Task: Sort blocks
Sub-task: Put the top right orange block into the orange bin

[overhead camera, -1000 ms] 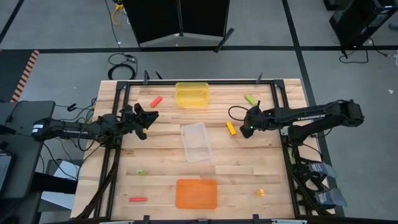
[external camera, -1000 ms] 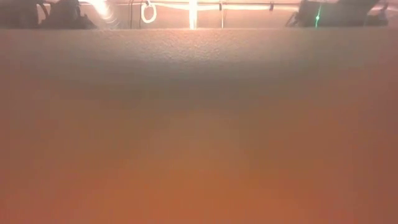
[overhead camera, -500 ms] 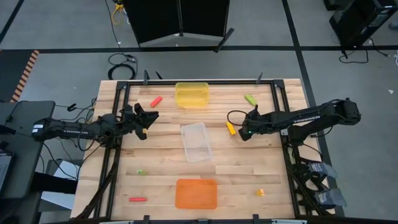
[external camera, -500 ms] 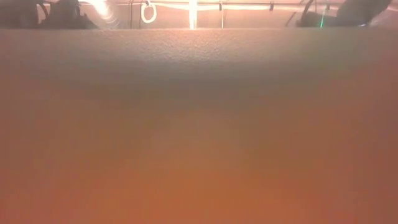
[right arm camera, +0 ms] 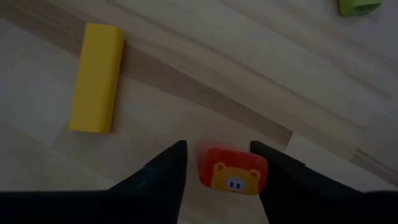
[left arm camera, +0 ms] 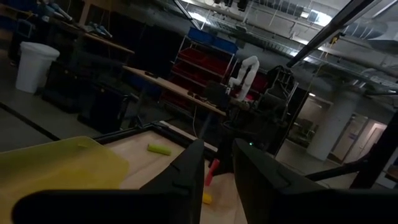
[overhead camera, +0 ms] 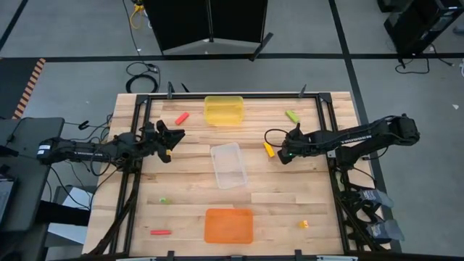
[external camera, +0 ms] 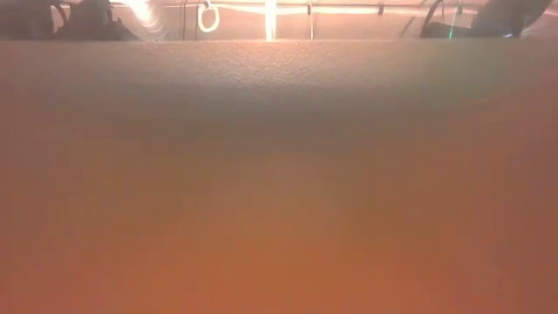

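A red block with a pig sticker stands on end on the wooden table, right of centre. My right gripper points steeply down over it, open, one finger on each side. A yellow block lies just beside it. A green block lies farther back. My left gripper waits at the table's left, held above the wood. Its fingers stand a little apart with nothing between them. My right gripper straddles the red block from above, fingers pointing down. A strip of table shows between one finger and the block's side. The other finger stands right against the opposite side; whether it touches I cannot tell. The block stands on end on the table.
A yellow tray stands at the far edge, a clear tray in the middle and an orange tray near the front, filling the low view. Loose blocks: red, red, green, yellow.
My right gripper has sunk toward the table and shifted a little toward the front edge, ending beside the yellow block. The blocks have stayed where they lay.
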You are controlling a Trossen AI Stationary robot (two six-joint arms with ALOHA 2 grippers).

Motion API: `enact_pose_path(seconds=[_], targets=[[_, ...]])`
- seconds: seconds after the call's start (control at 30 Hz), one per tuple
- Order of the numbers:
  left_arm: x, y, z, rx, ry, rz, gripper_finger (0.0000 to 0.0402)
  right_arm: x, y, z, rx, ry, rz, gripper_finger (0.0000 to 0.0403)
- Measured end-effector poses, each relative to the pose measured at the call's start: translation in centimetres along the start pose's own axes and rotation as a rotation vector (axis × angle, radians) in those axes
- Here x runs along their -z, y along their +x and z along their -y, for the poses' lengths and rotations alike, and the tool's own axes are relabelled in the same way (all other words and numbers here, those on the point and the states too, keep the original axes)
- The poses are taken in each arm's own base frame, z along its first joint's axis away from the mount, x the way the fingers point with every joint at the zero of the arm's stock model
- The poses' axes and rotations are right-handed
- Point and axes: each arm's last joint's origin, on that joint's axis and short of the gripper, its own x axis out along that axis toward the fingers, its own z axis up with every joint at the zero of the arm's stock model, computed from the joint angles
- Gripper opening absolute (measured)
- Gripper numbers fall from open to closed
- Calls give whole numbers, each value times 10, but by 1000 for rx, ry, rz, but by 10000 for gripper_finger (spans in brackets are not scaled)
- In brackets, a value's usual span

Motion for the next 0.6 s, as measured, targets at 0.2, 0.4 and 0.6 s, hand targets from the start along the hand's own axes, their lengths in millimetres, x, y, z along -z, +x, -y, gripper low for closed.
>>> enact_pose_path(seconds=[0.2,0.4,0.6], targets=[[0,0,0,0,0,0,92,0,0,0,-1,2,1,134],[0,0,0,-1,0,-1,92,-1,0,-1,-5,5,8,121],[0,0,0,-1,-2,-1,92,-2,-2,-1,-23,12,41,121]])
